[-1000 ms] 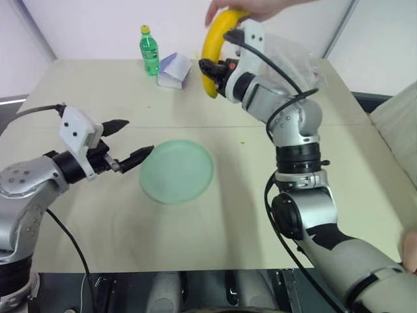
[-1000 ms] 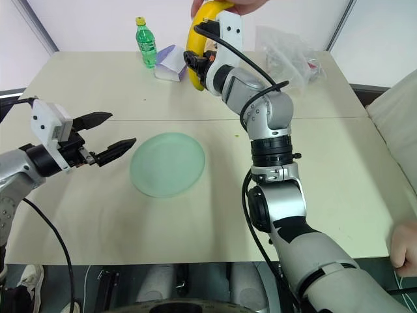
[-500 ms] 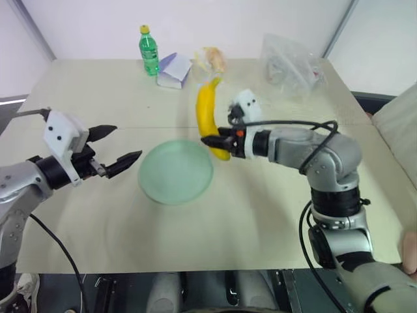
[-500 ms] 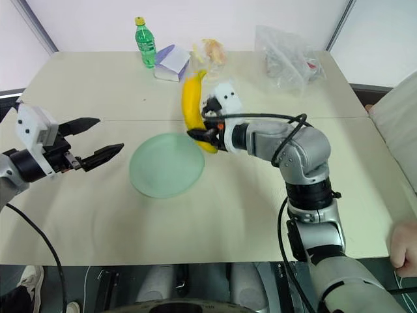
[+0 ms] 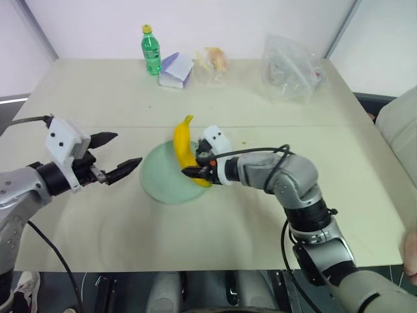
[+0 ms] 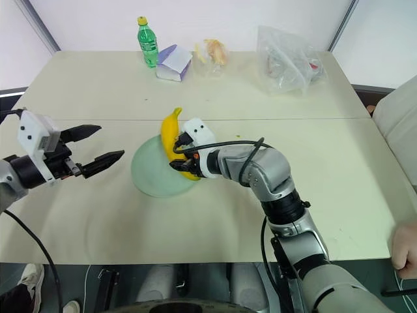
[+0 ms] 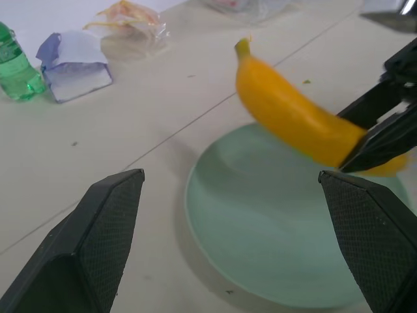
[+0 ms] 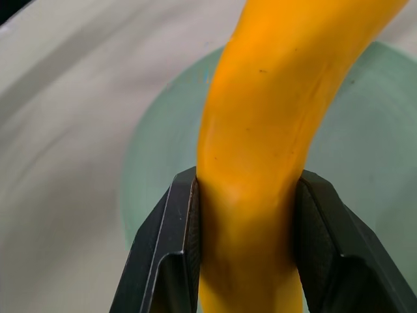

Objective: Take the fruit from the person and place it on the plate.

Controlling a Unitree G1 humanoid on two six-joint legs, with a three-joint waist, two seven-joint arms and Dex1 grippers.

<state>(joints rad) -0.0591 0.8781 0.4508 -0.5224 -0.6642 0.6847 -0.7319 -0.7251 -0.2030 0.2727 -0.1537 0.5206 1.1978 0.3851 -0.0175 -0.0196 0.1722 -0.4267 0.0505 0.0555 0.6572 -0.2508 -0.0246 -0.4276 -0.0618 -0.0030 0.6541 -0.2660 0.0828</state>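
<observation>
Over the round mint-green plate (image 6: 156,173), the long curved yellow banana (image 6: 171,140) is gripped near its lower end by the right gripper (image 6: 184,167), ready for setting down; the left gripper (image 6: 91,145) is held beside, jaws spread and empty.

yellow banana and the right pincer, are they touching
Touching. The right wrist view shows the right pincer with both black fingers pressed against the sides of the long yellow banana, no gap.

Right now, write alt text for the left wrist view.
A yellow banana, held in the right gripper, hangs over a mint-green plate. The left gripper's open fingers frame the view.
</observation>
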